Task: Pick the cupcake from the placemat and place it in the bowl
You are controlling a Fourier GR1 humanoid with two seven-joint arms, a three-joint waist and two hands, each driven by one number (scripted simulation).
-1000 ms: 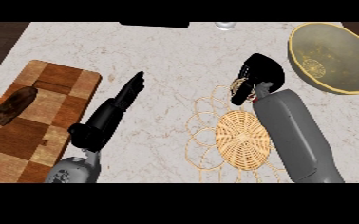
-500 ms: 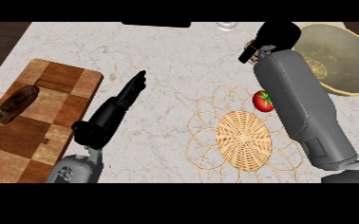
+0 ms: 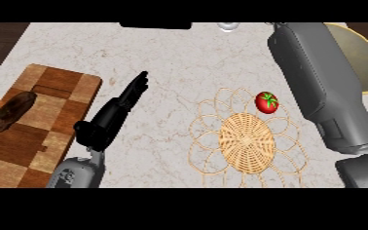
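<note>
Right hand out of frame, fingers can't be told; cupcake unseen, presumably carried. Release to be done over yellow-green round bowl [image 3: 354,34] at 2 o'clock. Left hand [image 3: 115,114] fingers straight, resting.

Worktop [image 3: 179,73]: pale marbled stone. Lying on it: woven wicker placemat [image 3: 246,139] at centre-right; checkered wooden cutting board [image 3: 50,126] at the left edge; yellowish bowl [image 3: 354,41] at the right edge, largely hidden. Dark object [image 3: 156,25] and small glass item [image 3: 229,27] along the far edge.
</note>
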